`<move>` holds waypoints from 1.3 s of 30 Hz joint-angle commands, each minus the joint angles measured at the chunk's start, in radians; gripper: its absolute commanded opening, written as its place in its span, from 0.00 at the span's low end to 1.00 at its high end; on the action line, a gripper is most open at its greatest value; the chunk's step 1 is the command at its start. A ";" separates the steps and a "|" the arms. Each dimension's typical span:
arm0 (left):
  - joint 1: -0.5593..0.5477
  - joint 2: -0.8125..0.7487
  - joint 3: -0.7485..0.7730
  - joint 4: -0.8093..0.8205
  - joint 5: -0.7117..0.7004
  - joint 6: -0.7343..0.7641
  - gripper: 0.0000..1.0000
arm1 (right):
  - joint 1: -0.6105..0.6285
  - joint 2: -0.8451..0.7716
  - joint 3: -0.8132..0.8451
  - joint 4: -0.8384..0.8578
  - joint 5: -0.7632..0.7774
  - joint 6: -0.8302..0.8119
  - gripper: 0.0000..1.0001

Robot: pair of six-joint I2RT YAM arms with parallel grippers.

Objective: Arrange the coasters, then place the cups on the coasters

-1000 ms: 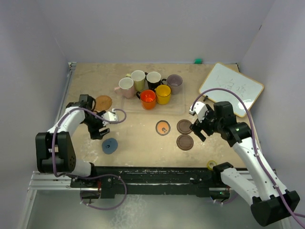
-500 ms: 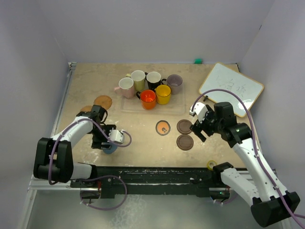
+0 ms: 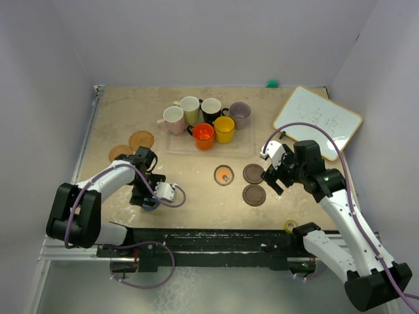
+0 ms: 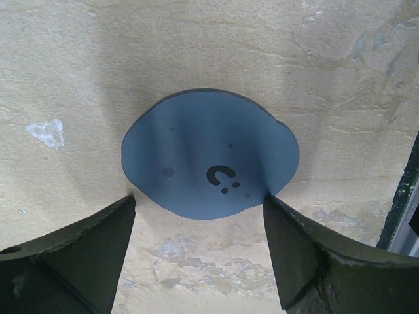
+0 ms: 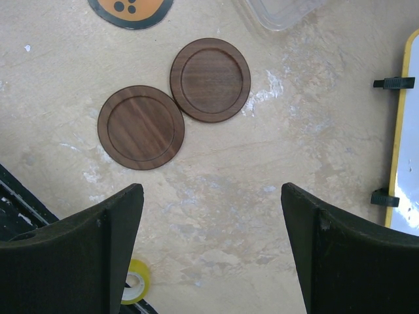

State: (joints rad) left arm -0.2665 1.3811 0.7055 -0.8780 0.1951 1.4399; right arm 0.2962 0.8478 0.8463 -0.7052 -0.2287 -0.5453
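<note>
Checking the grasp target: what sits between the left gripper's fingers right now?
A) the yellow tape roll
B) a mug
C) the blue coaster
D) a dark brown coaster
C: the left wrist view shows the blue coaster lying flat on the table, between the open fingers of the left gripper.

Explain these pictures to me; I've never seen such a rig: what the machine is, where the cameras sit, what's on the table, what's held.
Two robot arms are bolted to a table, each ending in a two-finger gripper. One picture looks down from above; the other two come from wrist cameras. On the table: six mugs at the back, coasters, a whiteboard, a yellow tape roll. The left gripper is open, straddling the blue-grey coaster; the right gripper hangs open above two dark brown coasters. Nothing is held.
</note>
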 commanded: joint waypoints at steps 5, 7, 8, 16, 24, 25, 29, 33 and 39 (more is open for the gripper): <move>-0.078 0.031 -0.050 0.097 0.045 -0.075 0.76 | 0.006 -0.015 -0.003 -0.008 -0.033 -0.006 0.88; -0.100 0.028 -0.056 0.109 0.052 -0.105 0.76 | 0.006 -0.014 -0.001 -0.007 -0.035 -0.007 0.88; -0.111 0.025 -0.057 0.113 0.057 -0.118 0.76 | 0.006 -0.012 -0.001 -0.009 -0.034 -0.006 0.88; -0.260 0.020 -0.044 0.197 0.085 -0.276 0.74 | 0.006 -0.010 -0.001 -0.015 -0.035 -0.001 0.88; -0.421 0.123 0.031 0.306 0.066 -0.432 0.70 | 0.006 -0.022 -0.002 -0.007 -0.028 0.021 0.88; -0.442 0.137 0.045 0.322 0.062 -0.453 0.70 | 0.006 -0.024 -0.003 0.000 -0.022 0.030 0.87; -0.523 0.201 0.107 0.360 0.069 -0.534 0.68 | 0.005 -0.016 0.001 0.010 -0.001 0.047 0.87; -0.588 0.268 0.171 0.394 0.083 -0.589 0.67 | 0.004 -0.003 0.002 0.019 0.027 0.058 0.88; -0.656 0.387 0.277 0.451 0.086 -0.692 0.63 | 0.003 0.003 0.001 0.037 0.080 0.077 0.88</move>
State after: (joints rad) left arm -0.8787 1.6566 0.9607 -0.6727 0.2260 0.8326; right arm 0.2962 0.8467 0.8463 -0.6991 -0.1951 -0.4992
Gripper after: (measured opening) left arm 0.644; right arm 0.877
